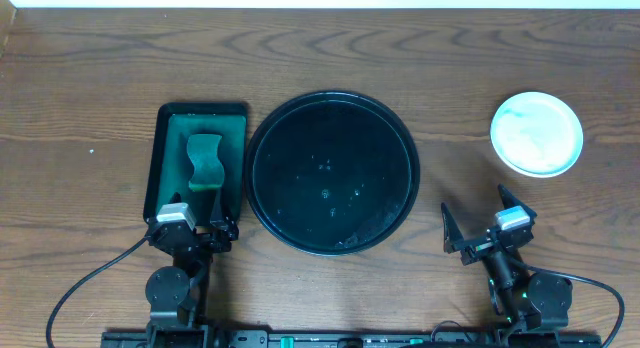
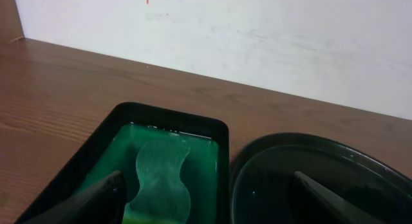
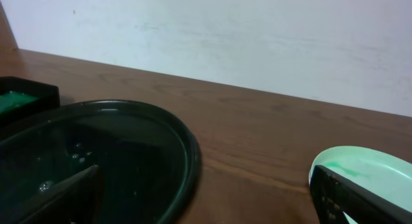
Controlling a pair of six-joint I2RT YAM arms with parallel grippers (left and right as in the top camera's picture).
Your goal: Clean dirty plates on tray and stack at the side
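Observation:
The large round black tray (image 1: 300, 158) lies mid-table with only water droplets on its glossy floor; it also shows in the left wrist view (image 2: 309, 159) and the right wrist view (image 3: 129, 140). A white, pale-mint plate (image 1: 536, 133) with faint green streaks sits on the bare table at the right, apart from the tray. I cannot tell how many plates lie under it. Its edge (image 3: 373, 169) shows past one right finger. My left gripper (image 1: 192, 228) (image 2: 209, 201) is open near the front edge. My right gripper (image 1: 482, 216) (image 3: 206, 198) is open, holding nothing.
A rectangular dark green tray (image 1: 165, 138) (image 2: 222, 153) stands left of the round one, holding a green sponge (image 1: 205, 160) (image 2: 161, 179) in green liquid. A white wall runs along the table's far edge.

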